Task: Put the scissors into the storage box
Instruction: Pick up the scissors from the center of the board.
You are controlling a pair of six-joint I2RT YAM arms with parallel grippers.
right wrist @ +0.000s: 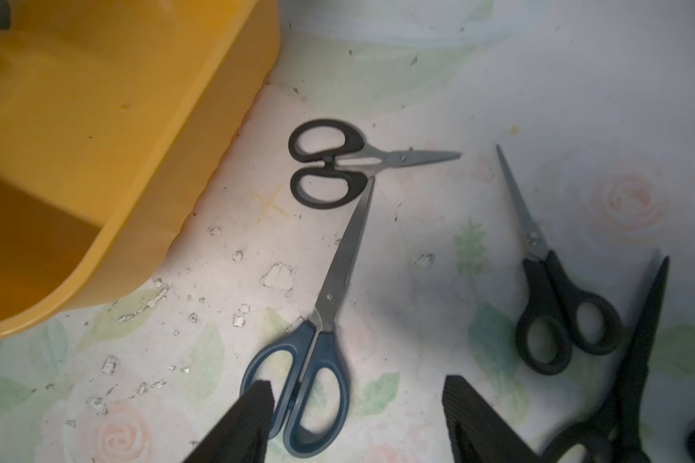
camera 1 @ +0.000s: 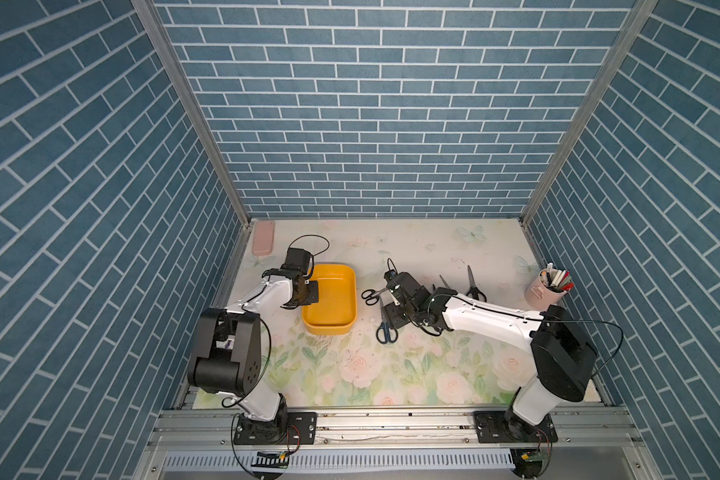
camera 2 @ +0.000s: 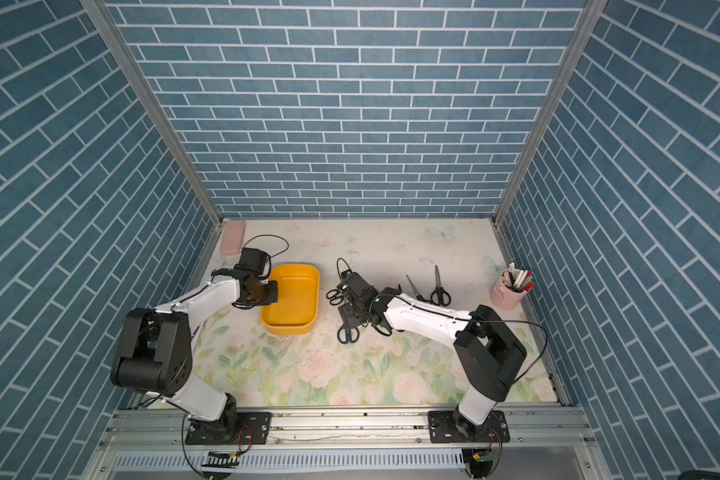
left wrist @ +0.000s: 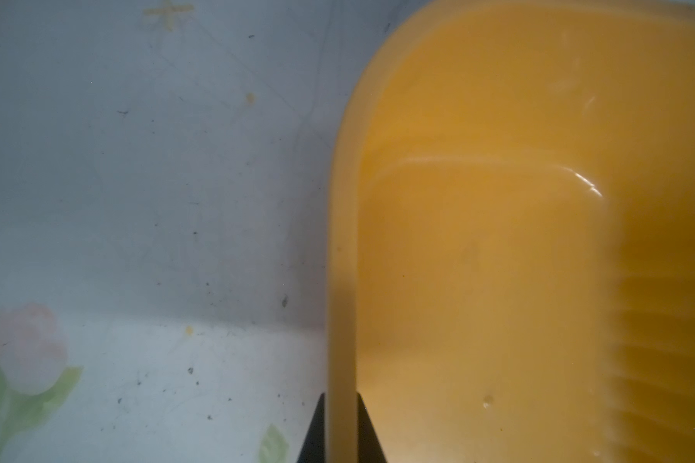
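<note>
any print on the pens in the pink pen cup is too small to read.

the left arm stands with its elbow folded high and its forearm stretched forward to the storage box. the left gripper is clenched on the box's long left wall. in the left wrist view one black finger is outside the rim and the other is inside, with the yellow wall pinched between them. the box rests on the flowered table, left of the middle.

the right arm reaches low from its base toward the middle of the table. the right gripper is released, with its fingers well apart above the blue-handled scissors. one finger covers part of a blue loop, but i cannot tell if it touches. the blade tip of this pair meets the handle of the small black-handled scissors, which lie near the box. a third pair and a fourth pair, both black, lie further from the box. all these scissors are on the table, outside the box. a pink case lies in the far left corner.
</note>
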